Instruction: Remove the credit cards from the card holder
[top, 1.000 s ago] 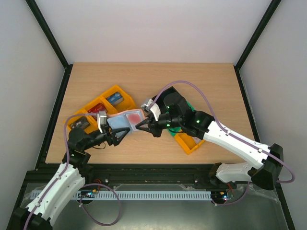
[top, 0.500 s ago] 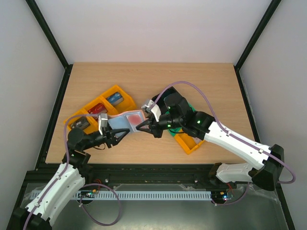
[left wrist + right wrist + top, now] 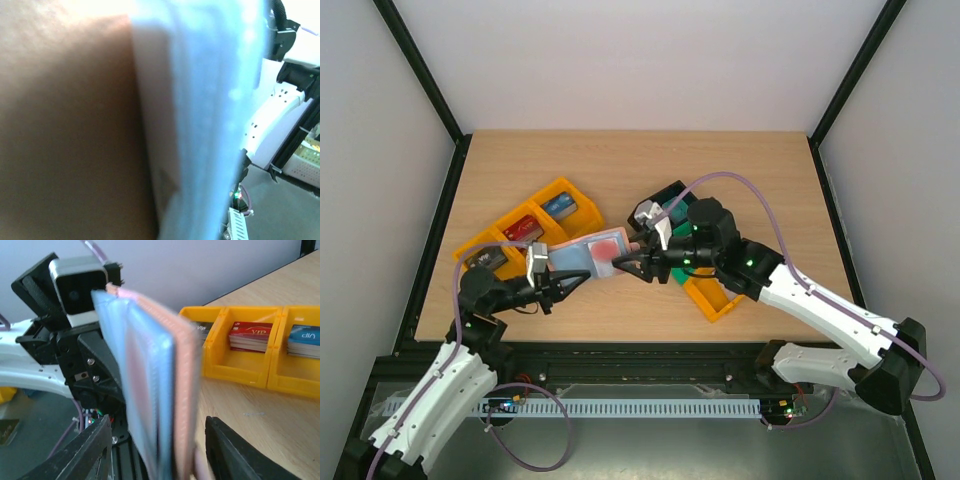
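Observation:
The card holder (image 3: 582,254) hangs open above the table, pale blue inside and pink outside, with a red credit card (image 3: 607,246) in its right pocket. My left gripper (image 3: 572,281) is shut on its near left edge. In the left wrist view the holder (image 3: 210,100) fills the frame and hides the fingers. My right gripper (image 3: 623,263) is open at the holder's right end. In the right wrist view the holder (image 3: 150,390) stands edge-on between its spread fingers (image 3: 85,455), with a gap on each side.
An orange three-part bin (image 3: 500,222) at the left holds red cards (image 3: 523,227), blue cards (image 3: 560,206) and a dark stack (image 3: 485,258). A green bin (image 3: 672,192) and another orange bin (image 3: 712,298) lie under the right arm.
The left gripper has shut on the holder's left side. The right gripper has opened off its right end and drawn back to the right. The holder has sagged slightly lower.

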